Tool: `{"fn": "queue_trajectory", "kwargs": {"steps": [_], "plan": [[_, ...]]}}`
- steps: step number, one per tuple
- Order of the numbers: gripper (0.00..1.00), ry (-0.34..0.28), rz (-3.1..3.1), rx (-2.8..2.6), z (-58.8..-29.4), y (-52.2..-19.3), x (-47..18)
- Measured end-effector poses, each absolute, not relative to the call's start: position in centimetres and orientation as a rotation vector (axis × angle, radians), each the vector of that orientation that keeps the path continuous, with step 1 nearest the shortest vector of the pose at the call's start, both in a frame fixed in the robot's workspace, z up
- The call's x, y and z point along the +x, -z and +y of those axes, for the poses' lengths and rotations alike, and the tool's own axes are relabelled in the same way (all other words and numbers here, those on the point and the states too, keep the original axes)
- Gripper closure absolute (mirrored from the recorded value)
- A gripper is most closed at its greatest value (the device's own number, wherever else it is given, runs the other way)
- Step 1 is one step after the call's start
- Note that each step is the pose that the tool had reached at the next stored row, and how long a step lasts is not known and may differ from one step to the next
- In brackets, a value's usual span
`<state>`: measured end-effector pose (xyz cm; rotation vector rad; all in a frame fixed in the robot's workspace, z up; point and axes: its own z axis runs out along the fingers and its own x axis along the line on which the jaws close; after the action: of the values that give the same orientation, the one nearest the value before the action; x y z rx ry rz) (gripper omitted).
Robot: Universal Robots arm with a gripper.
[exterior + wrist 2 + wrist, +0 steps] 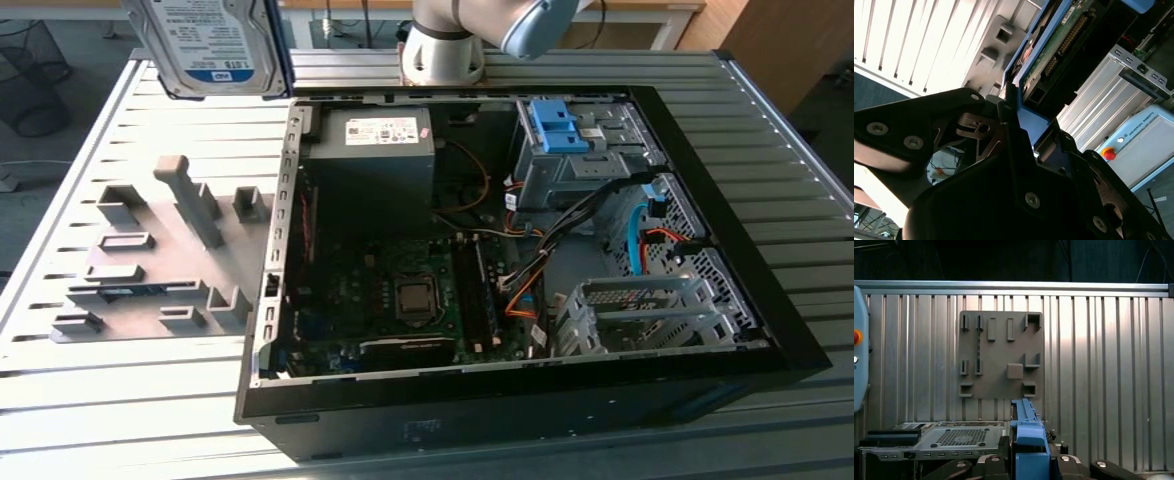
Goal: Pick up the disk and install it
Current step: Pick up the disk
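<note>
The gripper (1029, 452) is clamped on the disk (1026, 422), its black jaws pressing the blue carrier frame from both sides in both wrist views. In the exterior view the disk hangs upright in the air, label showing, toward that view's left, apart from the open computer case (747, 330) and beyond the grey fixture plate (147, 260). Its top is cut off. The arm (447, 45) rises from its base behind the case; its upper links are cropped.
</note>
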<state>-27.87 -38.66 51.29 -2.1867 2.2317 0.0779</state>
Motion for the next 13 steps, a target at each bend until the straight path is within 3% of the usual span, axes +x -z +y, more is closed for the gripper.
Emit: {"fn": "queue_trajectory", "kwargs": {"steps": [13], "plan": [[0.64, -0.078, 2.232, -2.187, -38.7, -51.3, -25.7]]}}
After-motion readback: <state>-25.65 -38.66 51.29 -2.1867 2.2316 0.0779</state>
